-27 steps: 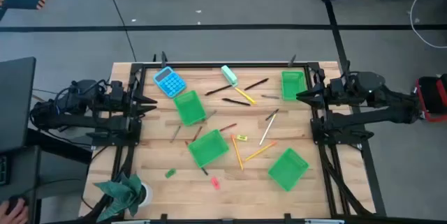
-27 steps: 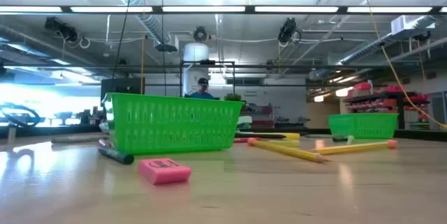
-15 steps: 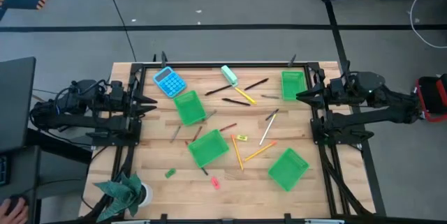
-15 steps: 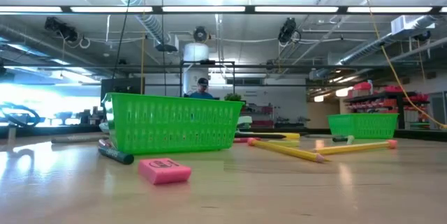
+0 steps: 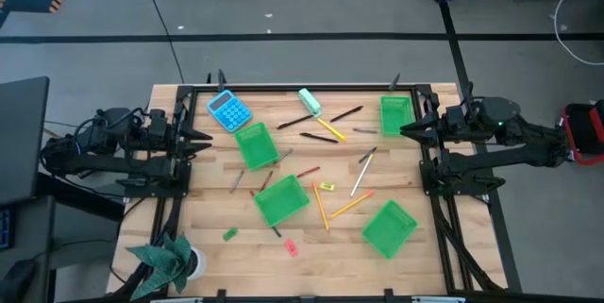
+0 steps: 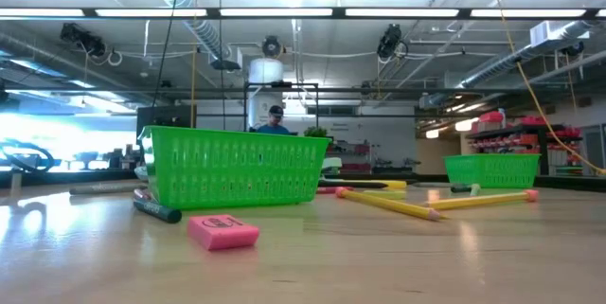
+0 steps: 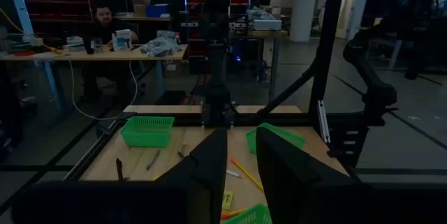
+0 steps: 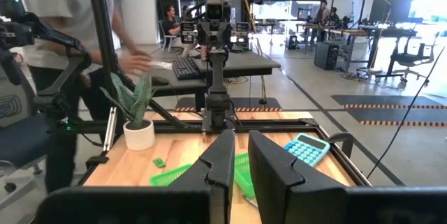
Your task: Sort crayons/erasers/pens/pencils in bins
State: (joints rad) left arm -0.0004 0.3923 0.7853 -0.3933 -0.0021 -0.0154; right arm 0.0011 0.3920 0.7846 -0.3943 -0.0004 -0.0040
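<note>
Lying closest to the low camera is a pink eraser (image 6: pixel 222 231), with a dark pen (image 6: pixel 156 211) just behind it and a green bin (image 6: pixel 235 167) behind that. Two yellow pencils (image 6: pixel 390 204) sit off to the side, and another bin (image 6: pixel 492 169) is farther back. From above, all four bins are scattered over the wooden table (image 5: pixel 208 209), with pens, pencils, crayons (image 5: pixel 309 172) and erasers loose between them, none sorted. The left gripper (image 5: pixel 202 139) and right gripper (image 5: pixel 408 132) are parked at opposite table edges, each with a narrow gap between its fingers, holding nothing. A blue calculator (image 5: pixel 229 110) sits at the far side.
</note>
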